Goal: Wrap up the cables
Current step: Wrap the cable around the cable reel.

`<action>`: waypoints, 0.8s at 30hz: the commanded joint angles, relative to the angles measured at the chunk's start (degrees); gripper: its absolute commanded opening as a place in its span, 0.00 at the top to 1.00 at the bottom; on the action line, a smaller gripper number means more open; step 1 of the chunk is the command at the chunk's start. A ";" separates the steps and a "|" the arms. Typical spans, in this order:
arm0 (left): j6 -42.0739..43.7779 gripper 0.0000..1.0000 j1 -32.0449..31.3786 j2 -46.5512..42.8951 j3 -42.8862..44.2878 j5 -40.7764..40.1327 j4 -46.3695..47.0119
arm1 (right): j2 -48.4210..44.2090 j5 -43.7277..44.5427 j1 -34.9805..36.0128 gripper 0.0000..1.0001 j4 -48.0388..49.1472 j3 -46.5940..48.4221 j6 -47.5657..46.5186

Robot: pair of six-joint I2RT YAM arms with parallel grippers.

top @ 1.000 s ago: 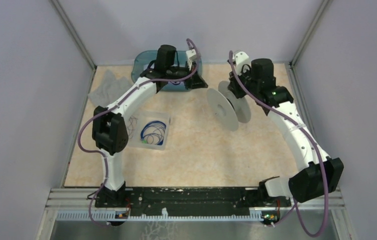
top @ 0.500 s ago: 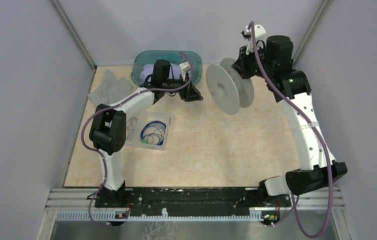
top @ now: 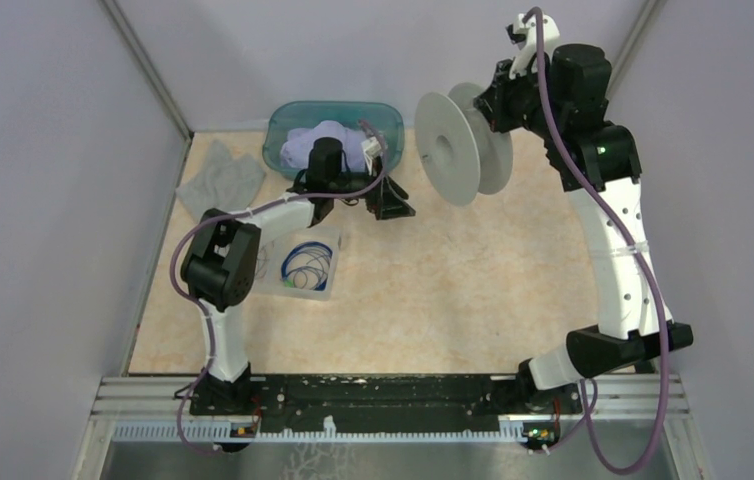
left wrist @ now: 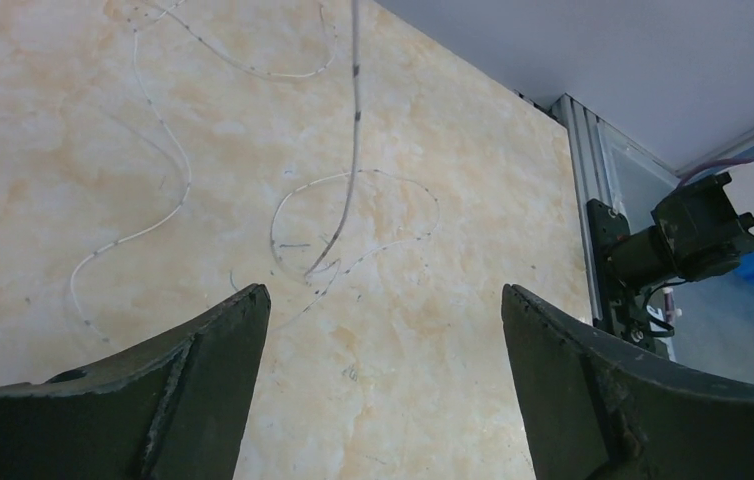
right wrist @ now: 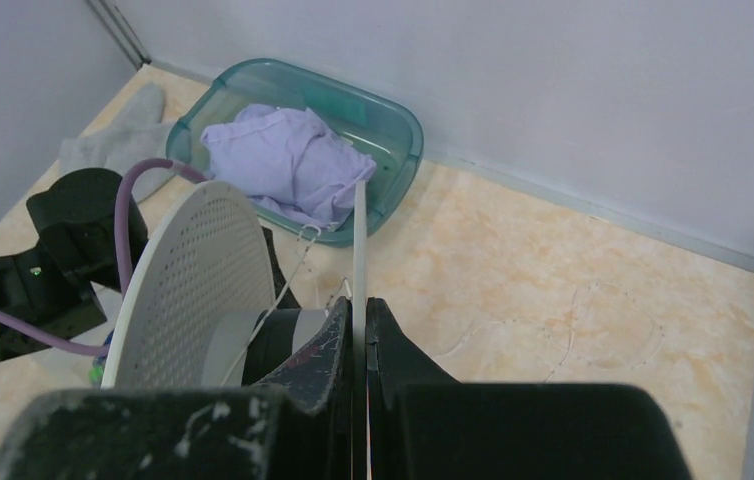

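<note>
A thin whitish cable (left wrist: 355, 100) hangs down to the table and lies there in loose loops, just beyond my left gripper (left wrist: 383, 290). That gripper (top: 391, 205) is open and holds nothing. Coiled blue cables (top: 305, 265) lie in a clear tray (top: 328, 238) beside the left arm. My right gripper (right wrist: 360, 305) is shut on the thin edge of one flange of a white spool (top: 461, 150), held high at the back. The whitish cable (right wrist: 298, 258) runs off the spool's hub beside the perforated flange (right wrist: 193, 290).
A teal bin (top: 283, 125) with a purple cloth (top: 325, 140) stands at the back left. A grey rag (top: 218, 175) lies left of it. The walls close in on both sides, and the right arm's base (left wrist: 693, 235) shows at the table edge.
My left gripper has opened, letting go of the whitish cable, and drawn back towards the near side. My right arm has lifted the spool up and towards the back wall.
</note>
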 commanded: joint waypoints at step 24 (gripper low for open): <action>18.50 1.00 -9.03 2.66 2.47 1.11 -11.76 | 0.21 8.68 -3.03 1.00 6.33 0.95 3.45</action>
